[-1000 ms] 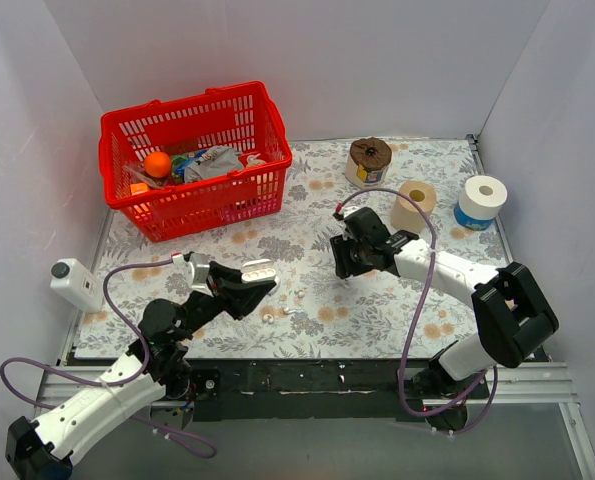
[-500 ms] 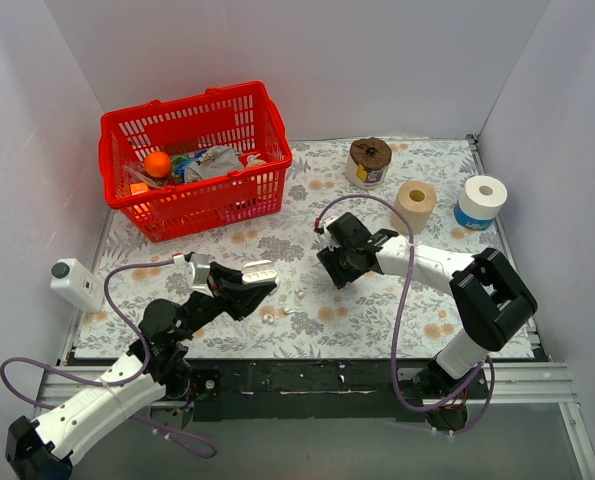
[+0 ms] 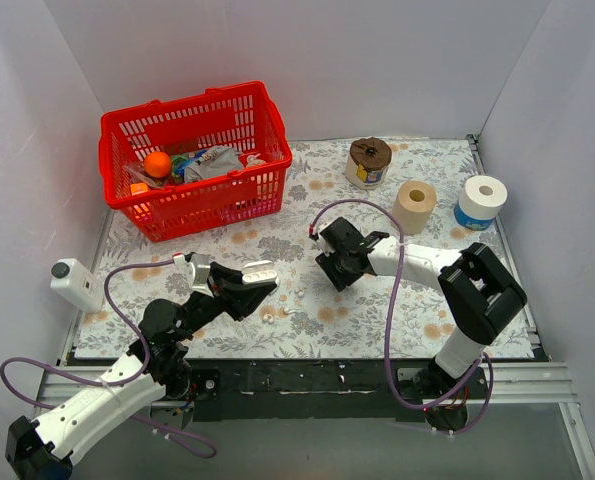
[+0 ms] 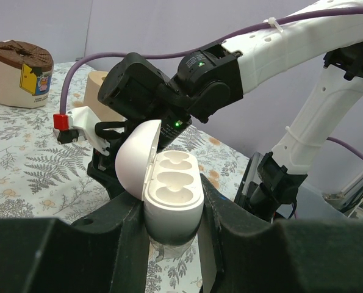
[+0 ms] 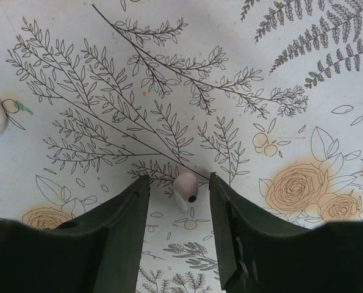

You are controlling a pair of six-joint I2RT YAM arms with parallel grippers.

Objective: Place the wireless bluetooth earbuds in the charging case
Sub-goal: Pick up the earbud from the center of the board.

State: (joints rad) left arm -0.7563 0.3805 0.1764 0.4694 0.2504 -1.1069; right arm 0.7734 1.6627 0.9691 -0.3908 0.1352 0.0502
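Charging case [image 4: 172, 189], lid up and both wells empty, pinched in left gripper [image 4: 171, 223]. Right gripper [image 5: 177, 179] jaws spread, straddling one earbud [image 5: 185, 187] on floral cloth [image 5: 279, 91] (not yet gripped). Nothing inserted; both insertions left.

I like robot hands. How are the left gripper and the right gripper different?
The left gripper is shut on the open charging case; the right gripper is open, gripping nothing. The left gripper looks sideways; the right gripper points down at an earbud lying on the flowery cloth between its fingers. Both have two dark fingers.
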